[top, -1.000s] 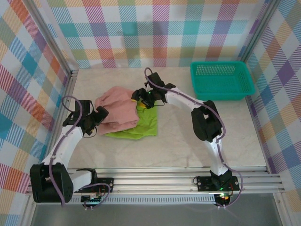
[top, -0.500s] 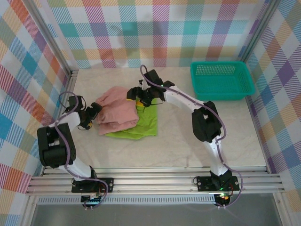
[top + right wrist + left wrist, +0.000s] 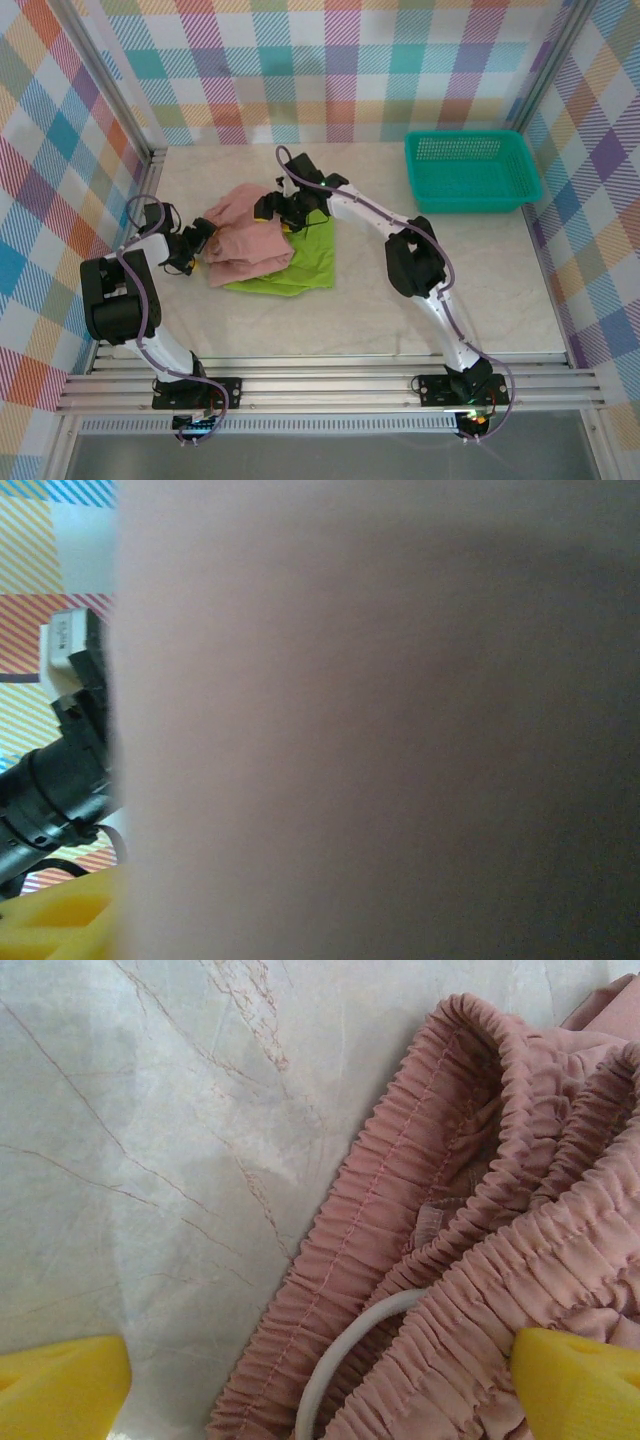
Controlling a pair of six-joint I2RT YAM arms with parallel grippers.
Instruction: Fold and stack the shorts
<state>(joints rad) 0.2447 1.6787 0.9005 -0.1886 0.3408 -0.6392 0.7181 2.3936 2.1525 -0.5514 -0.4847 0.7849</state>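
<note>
Left of centre on the worktop, the pink shorts lie bunched on top of the green shorts. The green pair is spread flat beneath and shows along the near and right sides.

Left gripper: at the pink pair's left edge. In its wrist view the yellow fingers stand wide apart, gripping nothing. One is over bare worktop, the other over the gathered waistband. A white cord loop sits between them; cannot tell whether it is a drawstring or a cable.

Right gripper: at the pink pair's far right edge. Its wrist view has pink cloth pressed up against the lens, with one yellow fingertip at the lower corner. These fingers are partly open.

Handling (judgement):
- Light, limp cloth that will sag and drag, not slide as a rigid piece.
- The elastic waistband is the thickest, firmest ridge, so it is the best hold. A pinch at each end should keep the piece taut.
- A pinch in mid-cloth risks catching the green layer too.
- The cord could snag.

Room:
- Open worktop lies to the near side and to the right of the pile.
- The teal basket is well apart at far right.
- The plaid wall is close behind the left arm, so there is little slack on that side.
</note>
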